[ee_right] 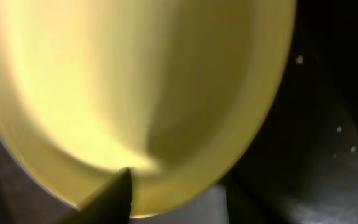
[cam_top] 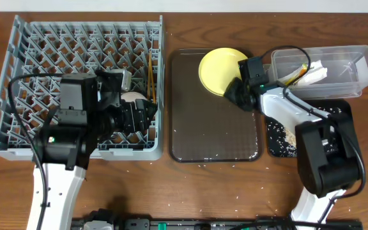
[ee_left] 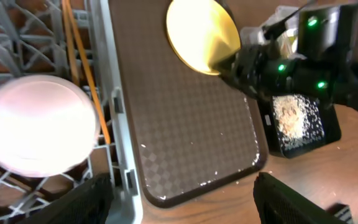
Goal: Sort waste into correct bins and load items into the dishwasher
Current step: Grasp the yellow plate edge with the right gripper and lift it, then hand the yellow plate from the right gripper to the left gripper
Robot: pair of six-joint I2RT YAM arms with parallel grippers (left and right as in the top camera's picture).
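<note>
Plate: yellow plate [cam_top: 217,70], tilted over the brown tray's [cam_top: 213,137] far right corner.
Right claw: right gripper [cam_top: 238,88] closing on the plate's rim.
Left claw: left gripper [cam_top: 140,116] spread wide, empty, left of the tray, over the rack [cam_top: 18,76].

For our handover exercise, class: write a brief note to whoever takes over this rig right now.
Left gripper: open, over the dish rack by the white bowl.
Right gripper: closing on the rim of the yellow plate, at a corner of the brown tray.
Done: white bowl and chopsticks in rack; napkin and wrapper in clear tub; rice scraps in black tray.
Left: rack the plate. The blue bowl is not visible.
</note>
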